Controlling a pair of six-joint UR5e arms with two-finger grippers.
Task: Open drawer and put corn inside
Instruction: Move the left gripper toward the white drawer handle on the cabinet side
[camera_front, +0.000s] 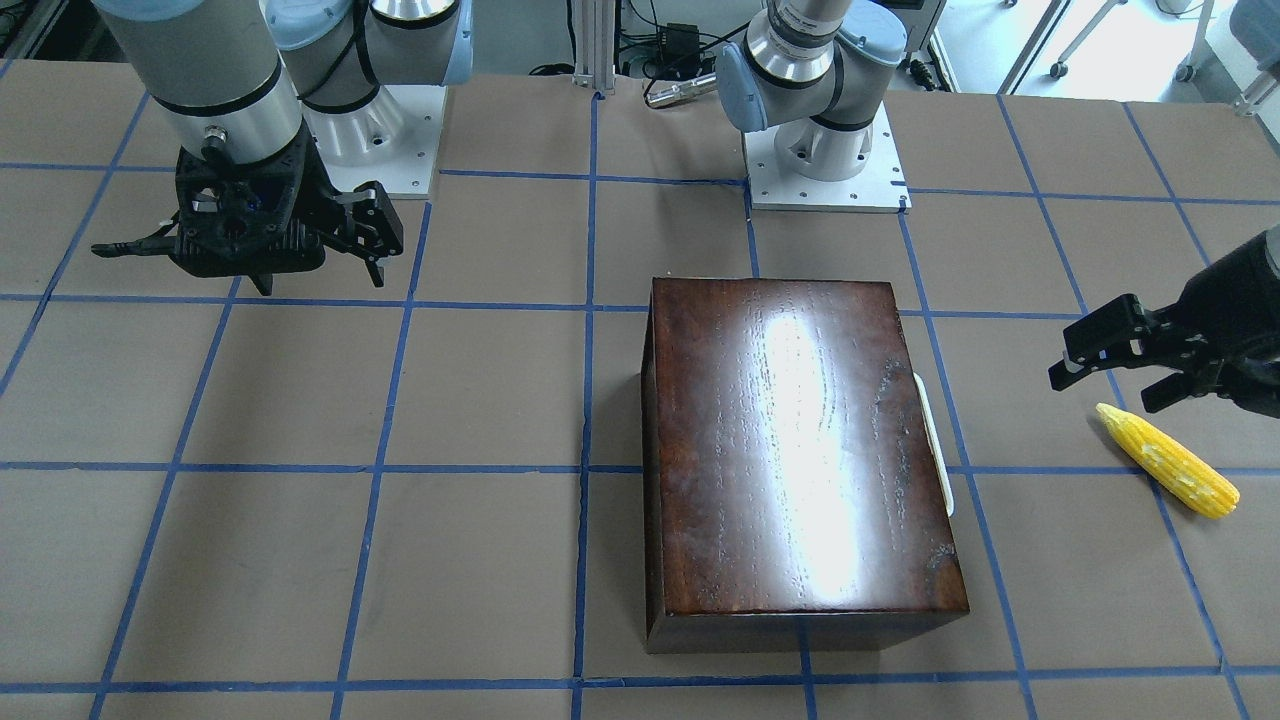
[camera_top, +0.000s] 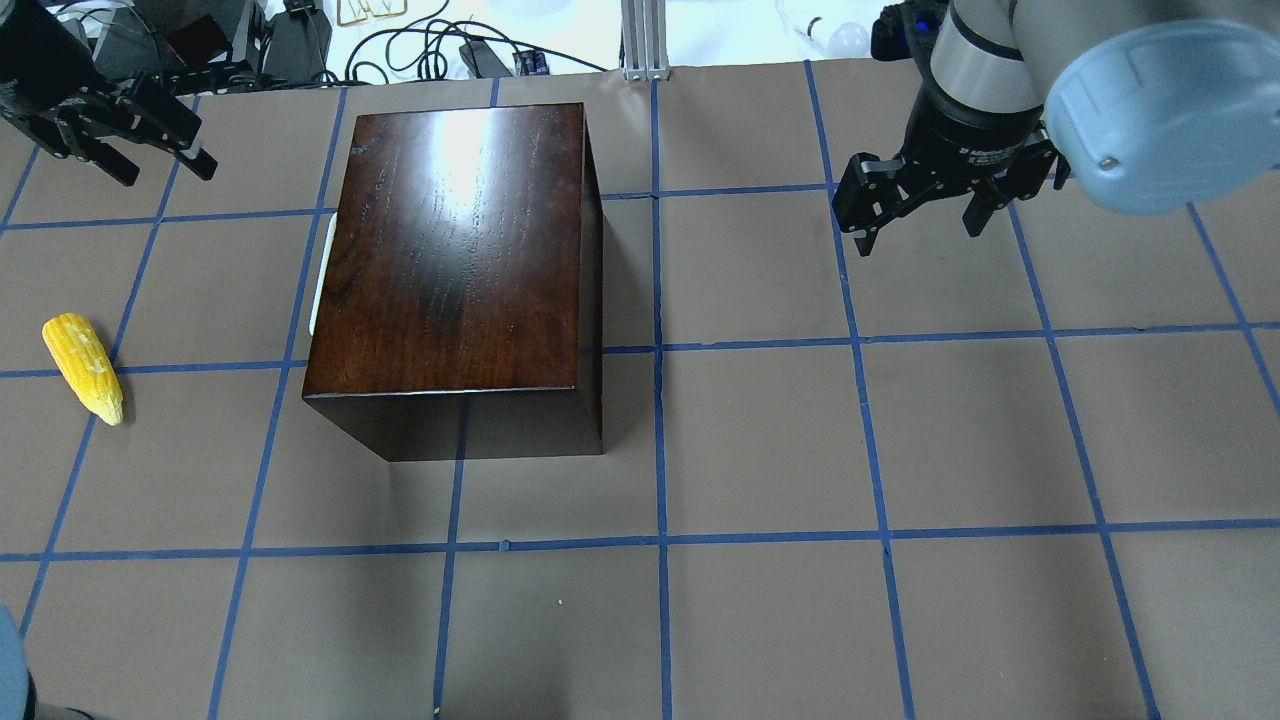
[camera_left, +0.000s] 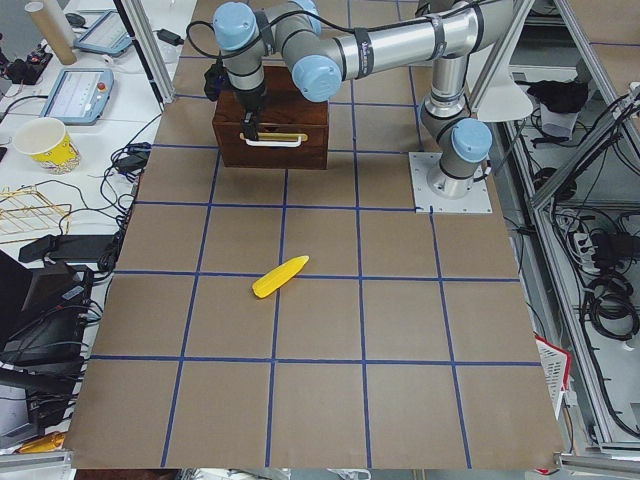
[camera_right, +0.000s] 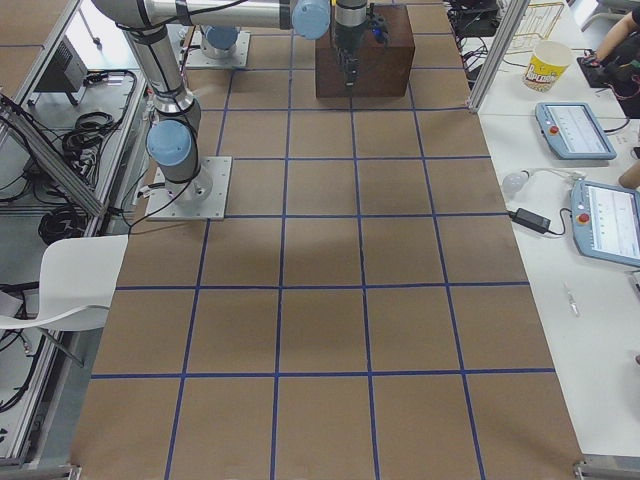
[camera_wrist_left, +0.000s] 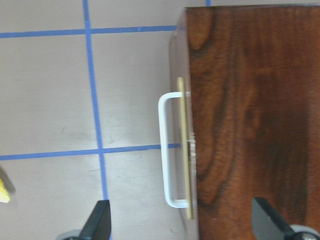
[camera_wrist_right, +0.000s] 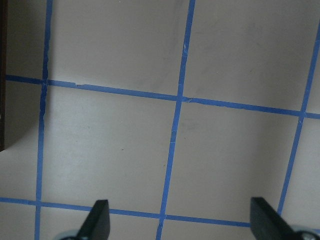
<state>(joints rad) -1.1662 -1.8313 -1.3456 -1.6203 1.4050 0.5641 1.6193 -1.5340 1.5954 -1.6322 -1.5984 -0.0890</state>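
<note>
Yellow corn (camera_top: 83, 368) | lying flat | long axis diagonal | tip toward robot (camera_front: 820, 90)

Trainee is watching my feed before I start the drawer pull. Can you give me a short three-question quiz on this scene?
1. True or false: the white-handled drawer is already pulled out of the wooden box.
2. The corn lies: A) on the box; B) on the table, apart from the box; C) in a claw.
3. Fill in: the left claw and right claw are both ____.
Key: 1 false; 2 B; 3 open.
</note>
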